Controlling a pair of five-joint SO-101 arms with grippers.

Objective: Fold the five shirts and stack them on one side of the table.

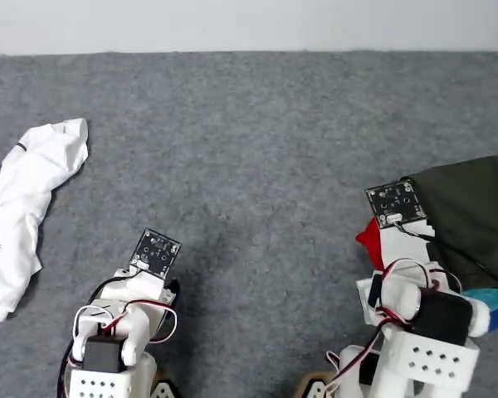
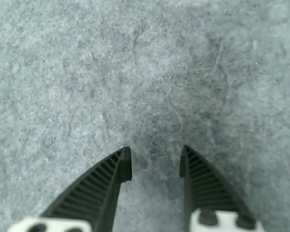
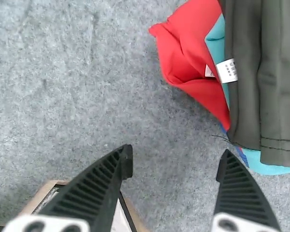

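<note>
A crumpled white shirt (image 1: 25, 207) lies at the table's left edge. At the right edge sits a stack of folded shirts with a dark green shirt (image 1: 473, 207) on top, a red shirt (image 3: 193, 63) and a teal shirt (image 3: 222, 48) sticking out under it. My left gripper (image 2: 155, 162) hangs open over bare grey felt near the front, with nothing between its fingers. My right gripper (image 3: 176, 164) is open too, just beside the red shirt's edge and touching none of the stack. In the high view the left arm (image 1: 124, 332) and right arm (image 1: 415, 315) stand at the front.
Grey felt (image 1: 257, 149) covers the table, with wide free room across the middle and back. A pale wall runs along the far edge. A tan board corner (image 3: 43, 198) shows near the right arm's base.
</note>
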